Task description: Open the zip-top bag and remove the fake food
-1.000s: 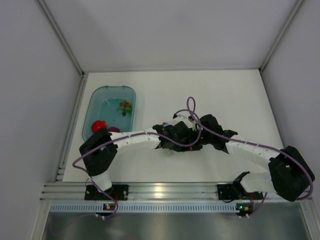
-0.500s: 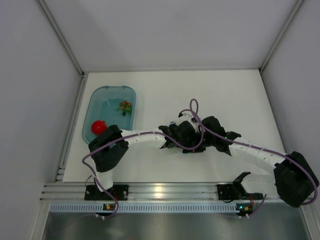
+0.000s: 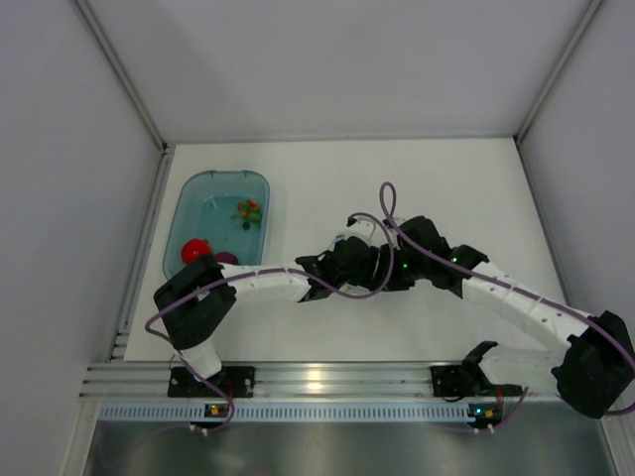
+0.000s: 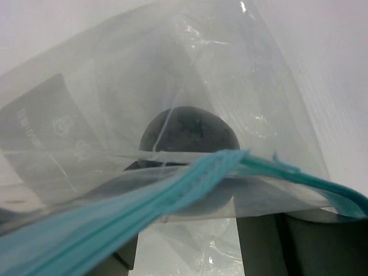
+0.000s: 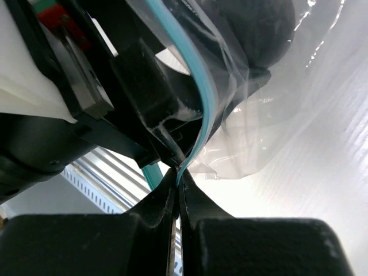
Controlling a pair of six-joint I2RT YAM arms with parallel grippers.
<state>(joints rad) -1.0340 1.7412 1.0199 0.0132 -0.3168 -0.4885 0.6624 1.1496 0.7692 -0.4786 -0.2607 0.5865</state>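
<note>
The clear zip-top bag (image 4: 115, 86) hangs between my two grippers over the middle of the table. Its light blue zip strip (image 4: 172, 190) runs across the left wrist view. A dark rounded fake food piece (image 4: 190, 132) sits inside the bag. My left gripper (image 4: 187, 230) has its fingers (image 4: 261, 247) on either side of the bag's bulge, tips veiled by film. My right gripper (image 5: 179, 172) is shut on the zip strip (image 5: 207, 98), with the dark piece (image 5: 253, 29) beyond. In the top view the left gripper (image 3: 342, 263) and right gripper (image 3: 382, 266) meet and hide the bag.
A translucent teal tub (image 3: 189, 198) stands at the left. It holds a red ball (image 3: 195, 249), a dark purple piece (image 3: 227, 258) and a green-orange-red bit (image 3: 247, 211). White walls close in the table on three sides. A metal rail runs along the near edge.
Both grippers have moved a little toward the back of the table, still together at the bag. The left arm's elbow swung right, then back left, uncovering the purple piece in the tub.
</note>
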